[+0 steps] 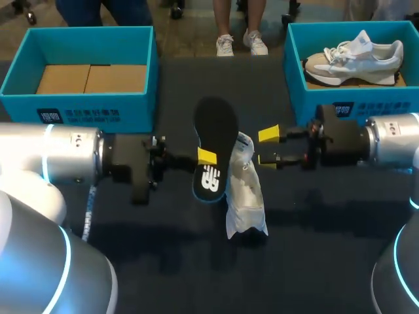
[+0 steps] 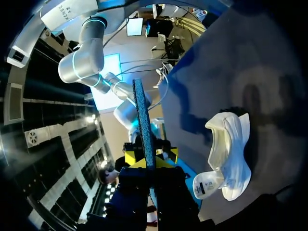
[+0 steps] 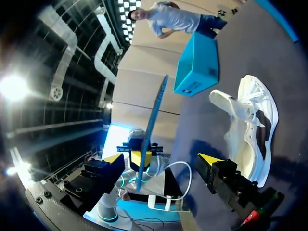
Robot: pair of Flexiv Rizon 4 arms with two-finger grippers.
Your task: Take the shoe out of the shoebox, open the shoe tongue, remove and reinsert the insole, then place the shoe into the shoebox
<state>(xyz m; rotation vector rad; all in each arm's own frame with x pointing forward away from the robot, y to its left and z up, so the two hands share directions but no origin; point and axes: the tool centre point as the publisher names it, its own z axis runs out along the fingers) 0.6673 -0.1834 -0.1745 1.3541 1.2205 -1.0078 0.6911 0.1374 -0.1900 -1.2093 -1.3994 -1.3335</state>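
My left gripper is shut on a black insole and holds it up roughly flat above the middle of the table. In the left wrist view the insole rises edge-on from between the yellow tips of the gripper. A white shoe lies on the dark table just right of the insole, with its opening gaping. Close to the shoe's right side my right gripper stands open and empty. From the right wrist the gripper faces the insole, with the shoe beside its finger.
A blue shoebox with cardboard in its bottom stands at the back left. At the back right a second blue shoebox holds a beige and white sneaker. The dark table runs on towards the front.
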